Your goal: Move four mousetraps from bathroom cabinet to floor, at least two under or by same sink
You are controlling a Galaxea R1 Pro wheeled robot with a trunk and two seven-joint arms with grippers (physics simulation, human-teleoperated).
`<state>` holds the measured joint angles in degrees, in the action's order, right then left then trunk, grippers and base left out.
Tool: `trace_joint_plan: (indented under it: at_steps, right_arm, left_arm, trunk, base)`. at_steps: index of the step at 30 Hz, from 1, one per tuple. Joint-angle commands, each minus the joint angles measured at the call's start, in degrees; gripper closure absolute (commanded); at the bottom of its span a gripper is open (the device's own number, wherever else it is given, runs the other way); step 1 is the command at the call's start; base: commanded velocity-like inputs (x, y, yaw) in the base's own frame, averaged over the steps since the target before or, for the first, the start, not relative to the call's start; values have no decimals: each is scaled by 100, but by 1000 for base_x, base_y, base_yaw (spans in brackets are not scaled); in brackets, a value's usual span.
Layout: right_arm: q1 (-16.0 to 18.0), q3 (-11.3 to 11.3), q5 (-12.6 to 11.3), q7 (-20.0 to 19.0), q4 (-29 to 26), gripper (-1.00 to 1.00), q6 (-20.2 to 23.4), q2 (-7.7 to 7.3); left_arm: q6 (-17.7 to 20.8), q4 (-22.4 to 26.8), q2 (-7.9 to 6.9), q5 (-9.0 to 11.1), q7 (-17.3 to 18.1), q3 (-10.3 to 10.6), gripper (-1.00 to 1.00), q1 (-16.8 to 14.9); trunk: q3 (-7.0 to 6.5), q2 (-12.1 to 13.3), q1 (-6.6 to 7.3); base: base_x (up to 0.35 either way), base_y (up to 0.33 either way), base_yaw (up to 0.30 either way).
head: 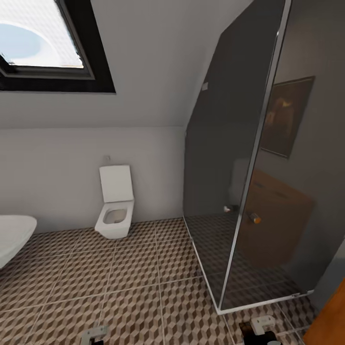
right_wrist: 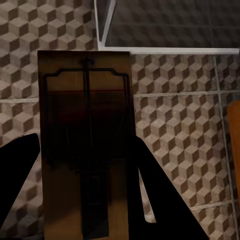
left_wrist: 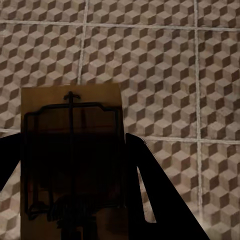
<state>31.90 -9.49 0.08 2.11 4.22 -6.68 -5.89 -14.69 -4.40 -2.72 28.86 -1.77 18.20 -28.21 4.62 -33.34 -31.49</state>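
In the left wrist view a brown wooden mousetrap (left_wrist: 72,145) with a dark wire frame sits between the dark fingers of my left gripper (left_wrist: 75,167), which is shut on it above the cube-patterned bathroom floor (left_wrist: 165,65). My right gripper (right_wrist: 85,167) is likewise shut on a second mousetrap (right_wrist: 85,135), held over the floor beside the shower's base edge (right_wrist: 165,49). Both grippers (head: 94,334) (head: 261,328) hang low at the near edge of the head view. An orange-brown cabinet corner (head: 331,316) shows at the near right. The bathroom sink is out of view.
A white toilet (head: 115,206) stands against the far wall. The tinted glass shower enclosure (head: 239,191) with a chrome frame takes up the right side. A white rounded tub rim (head: 14,237) juts in at the left. Tiled floor (head: 134,282) spreads between them.
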Motion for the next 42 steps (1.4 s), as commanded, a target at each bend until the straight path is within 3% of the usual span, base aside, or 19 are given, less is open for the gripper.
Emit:
trace_joint_plan:
  at_steps: [1,42]
  right_arm:
    - [0,0,1,0,0,100,0,0]
    - [0,0,-4,0,0,100,-4,0]
  left_arm:
    - [2,0,0,-21,-17,0,100,0]
    - [10,0,0,-21,-21,0,100,0]
  trunk:
    - [0,0,0]
    - [0,0,0]
  base:
    - [0,0,297]
    - [0,0,297]
